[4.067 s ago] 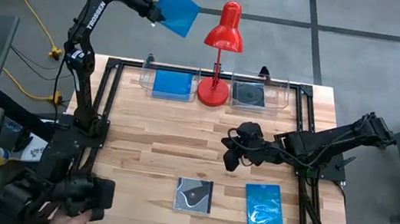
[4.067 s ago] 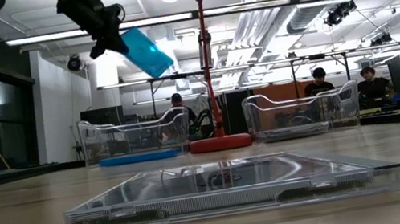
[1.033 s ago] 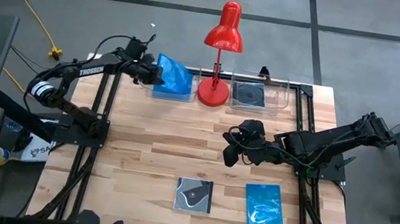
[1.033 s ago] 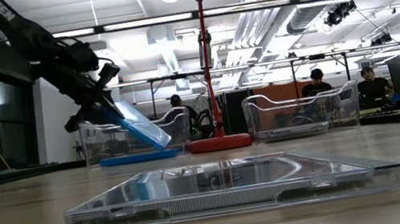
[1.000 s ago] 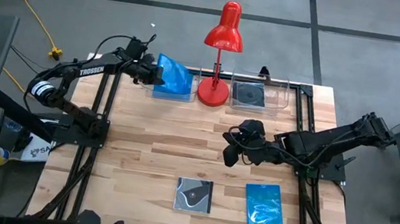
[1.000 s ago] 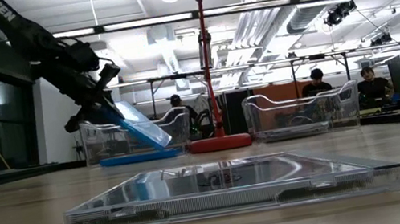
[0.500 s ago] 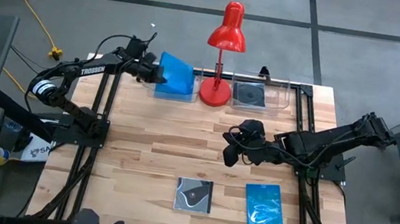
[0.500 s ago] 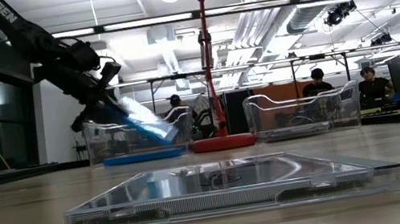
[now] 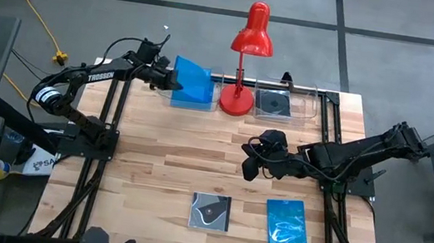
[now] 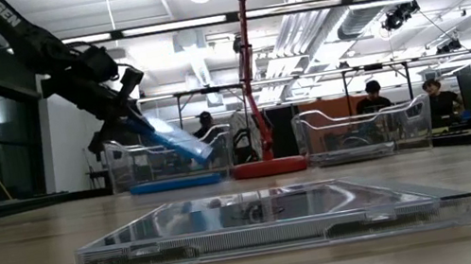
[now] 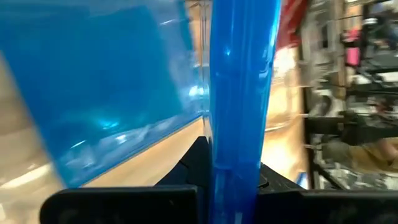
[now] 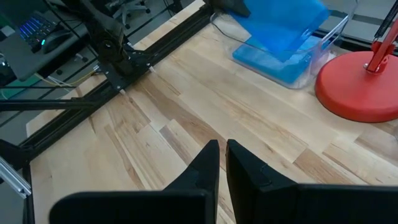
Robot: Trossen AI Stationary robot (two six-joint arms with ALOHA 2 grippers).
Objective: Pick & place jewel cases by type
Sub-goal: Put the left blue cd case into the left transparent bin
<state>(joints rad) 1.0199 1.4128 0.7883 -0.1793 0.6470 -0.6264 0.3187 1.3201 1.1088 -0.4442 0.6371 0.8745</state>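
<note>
Gripping the blue jewel case (image 9: pixel 193 82) by one edge, the left tool (image 9: pixel 164 79) tilts it over the far-left tray (image 10: pixel 163 158); thin, rigid, slippery plastic. Right tool (image 12: pixel 221 163) idles mid-worktop, nearly closed, empty.

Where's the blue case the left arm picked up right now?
In the high view, the blue case sits tilted in the left pincer at the table's far left, over the left clear tray, beside the red lamp's base.

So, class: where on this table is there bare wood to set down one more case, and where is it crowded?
Bare wood lies on the left side, between the left tray and the swirl case. The back edge is crowded: both trays, the red lamp and the left gripper holding a blue case. The right gripper hangs mid-table.
</note>
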